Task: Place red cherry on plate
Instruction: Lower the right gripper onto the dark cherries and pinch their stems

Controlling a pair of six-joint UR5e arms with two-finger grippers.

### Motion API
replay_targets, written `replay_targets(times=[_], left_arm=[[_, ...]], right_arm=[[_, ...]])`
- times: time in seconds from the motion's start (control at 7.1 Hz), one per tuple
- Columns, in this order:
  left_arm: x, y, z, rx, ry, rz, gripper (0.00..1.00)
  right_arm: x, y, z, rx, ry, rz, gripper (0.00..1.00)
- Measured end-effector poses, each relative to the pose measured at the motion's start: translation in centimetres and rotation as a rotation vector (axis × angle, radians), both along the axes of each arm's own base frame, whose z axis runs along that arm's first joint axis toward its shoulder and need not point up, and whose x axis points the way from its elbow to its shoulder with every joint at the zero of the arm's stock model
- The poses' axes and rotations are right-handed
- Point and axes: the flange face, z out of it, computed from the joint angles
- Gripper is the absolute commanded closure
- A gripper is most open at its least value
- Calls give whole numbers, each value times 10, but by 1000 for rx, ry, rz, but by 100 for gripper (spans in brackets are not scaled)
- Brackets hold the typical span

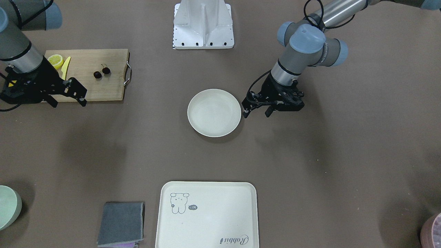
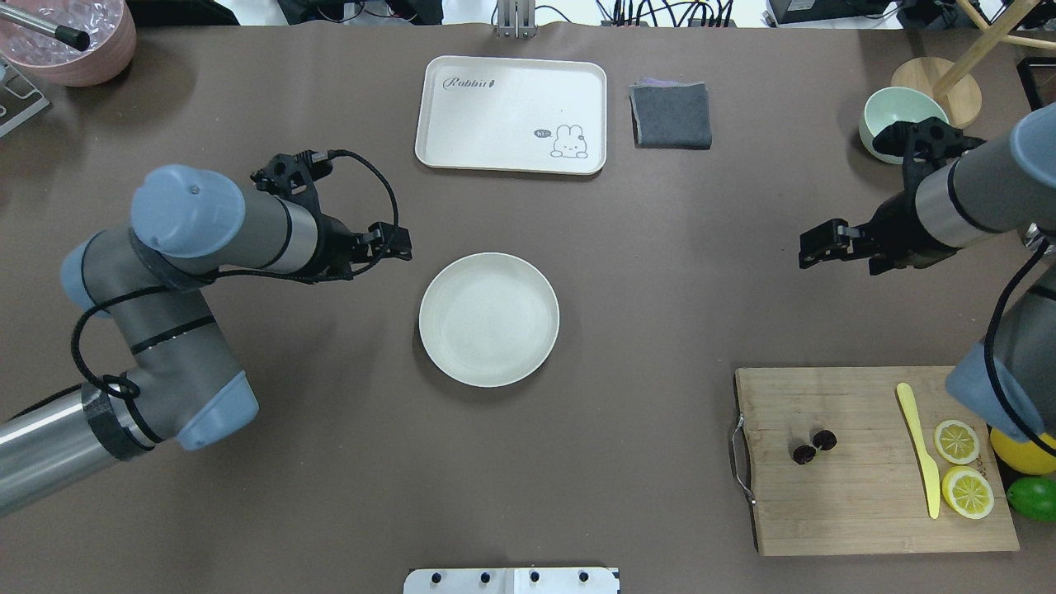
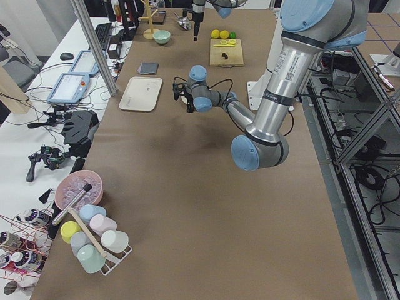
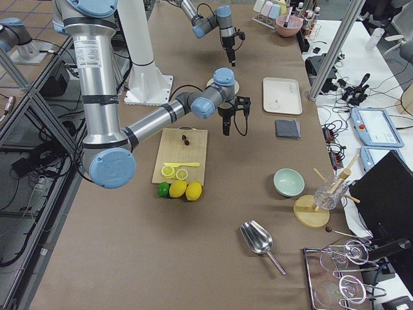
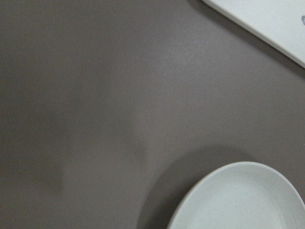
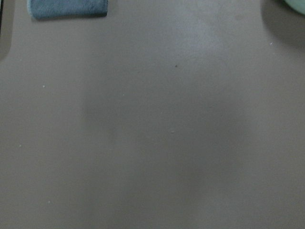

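The red cherry [image 1: 101, 72] [image 2: 813, 445], a dark maroon pair joined by thin stems, lies on the wooden cutting board [image 1: 110, 89] [image 2: 858, 511]. The round cream-white plate [image 1: 214, 129] [image 2: 488, 363] sits empty at the table's middle; its edge [image 5: 243, 200] also shows in the left wrist view. My left gripper [image 1: 256, 113] [image 2: 396, 239] hovers open and empty just beside the plate's rim. Above the bare table, off the board's edge, my right gripper [image 1: 69, 102] [image 2: 813, 247] is open and holds nothing. It is well apart from the cherry.
On the board lie lemon slices [image 2: 957, 441] and a yellow knife [image 2: 920, 450]; two lemons and a lime [image 2: 1031, 497] sit beside it. A cream tray [image 2: 495, 140], a grey cloth [image 2: 671, 115], a mint bowl [image 2: 887, 107] and a pink bowl [image 2: 82, 62] line the far side.
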Motion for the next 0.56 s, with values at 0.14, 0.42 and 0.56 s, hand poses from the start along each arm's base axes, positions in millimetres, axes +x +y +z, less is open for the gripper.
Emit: replay_targets(times=[0.14, 0.42, 0.56], left_arm=[[-16, -16, 10, 27, -28, -9, 2], [-24, -30, 23, 37, -67, -15, 2], [-24, -33, 25, 44, -80, -11, 2]], right_arm=[[-18, 27, -6, -54, -4, 45, 0], [-41, 67, -3, -175, 8, 133, 0], [-49, 87, 10, -210, 39, 156, 0]])
